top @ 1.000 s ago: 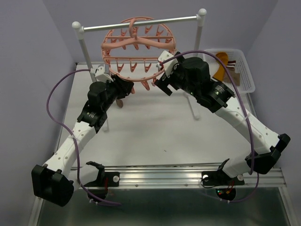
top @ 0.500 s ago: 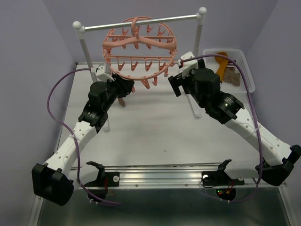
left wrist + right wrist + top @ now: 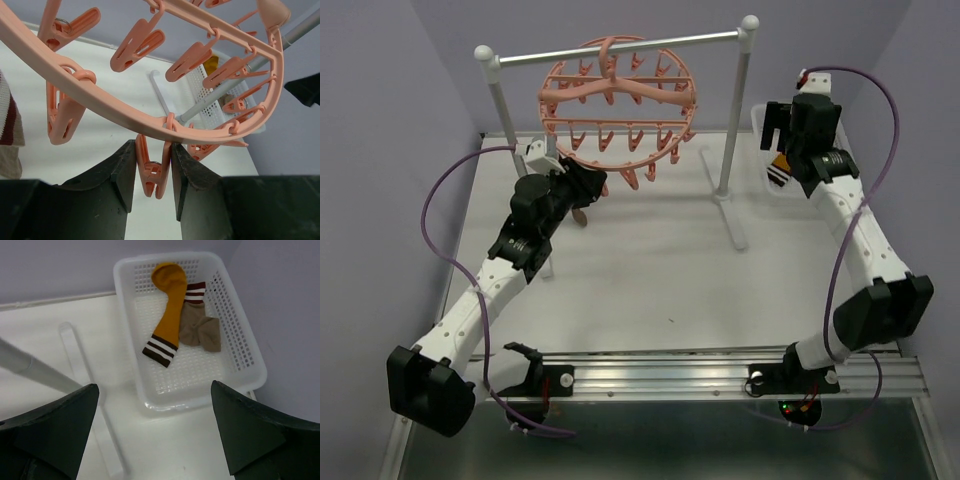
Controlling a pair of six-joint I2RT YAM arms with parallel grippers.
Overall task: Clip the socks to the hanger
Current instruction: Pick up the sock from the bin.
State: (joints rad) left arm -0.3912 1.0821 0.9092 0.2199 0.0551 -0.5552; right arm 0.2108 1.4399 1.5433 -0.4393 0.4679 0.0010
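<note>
While the left end effector [image 3: 153,167] pinches a pink clip [image 3: 150,179], the right end effector [image 3: 154,386] gapes over striped socks [image 3: 170,332].

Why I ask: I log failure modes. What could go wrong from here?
The mustard sock lies against the brown sock in the basket; the right gripper, jaws open above them, might lift both.
The left gripper pinches one clip of the hanger, which hangs by its hook; pulling could swing it or lose the clip.

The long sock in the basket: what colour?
Mustard-orange sock, dark-and-white striped cuff; clearest in right wrist view.
</note>
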